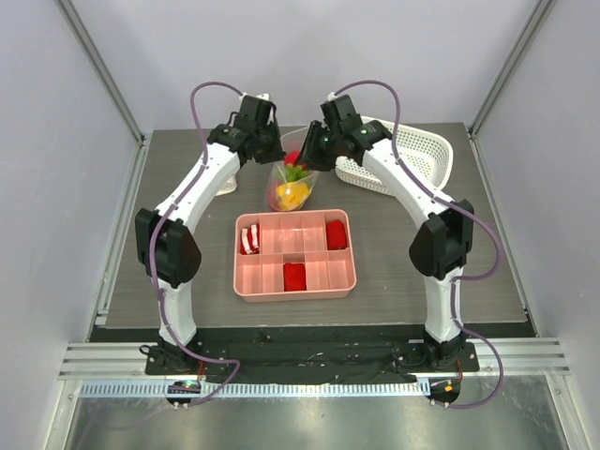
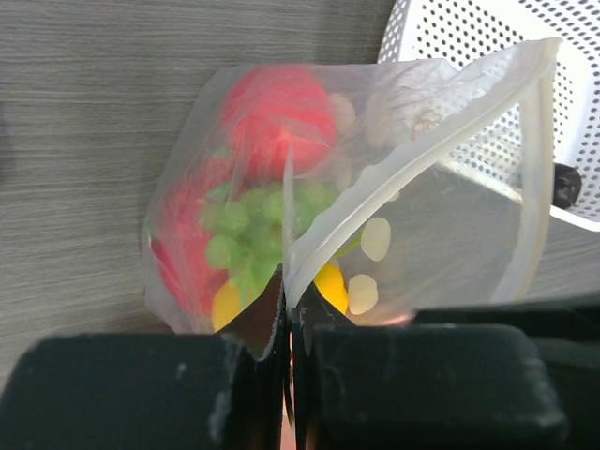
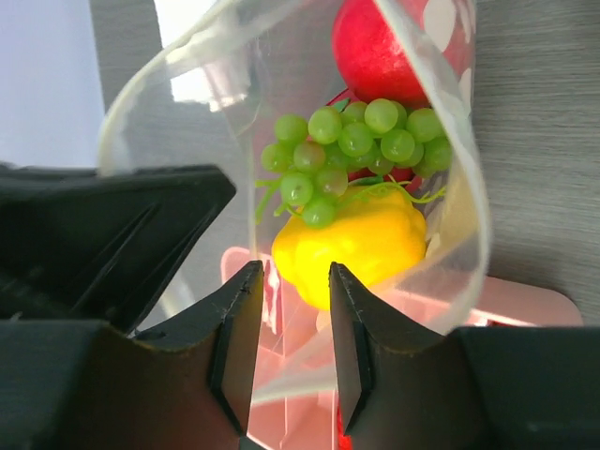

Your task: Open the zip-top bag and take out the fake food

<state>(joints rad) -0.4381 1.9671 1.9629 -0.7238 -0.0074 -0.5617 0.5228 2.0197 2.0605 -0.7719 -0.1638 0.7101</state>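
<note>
The clear zip-top bag point(image 1: 289, 183) hangs between my two grippers above the table, behind the pink tray. In it lies the fake food: a red round piece point(image 3: 375, 47), green grapes point(image 3: 356, 141) and a yellow pepper point(image 3: 366, 244). My left gripper point(image 2: 289, 305) is shut on one lip of the bag point(image 2: 422, 159) at its mouth; it shows in the top view point(image 1: 274, 150) left of the bag. My right gripper point(image 3: 291, 314) looks into the bag's open mouth, jaws apart, with the bag's point(image 3: 459, 187) near rim passing between them. It sits right of the bag point(image 1: 314, 155).
A pink compartment tray point(image 1: 242, 277) holding red blocks and a striped piece lies in front of the bag. A white perforated basket point(image 1: 417, 150) stands at the back right, close to the right gripper. A white object point(image 1: 228, 185) lies partly hidden by the left arm.
</note>
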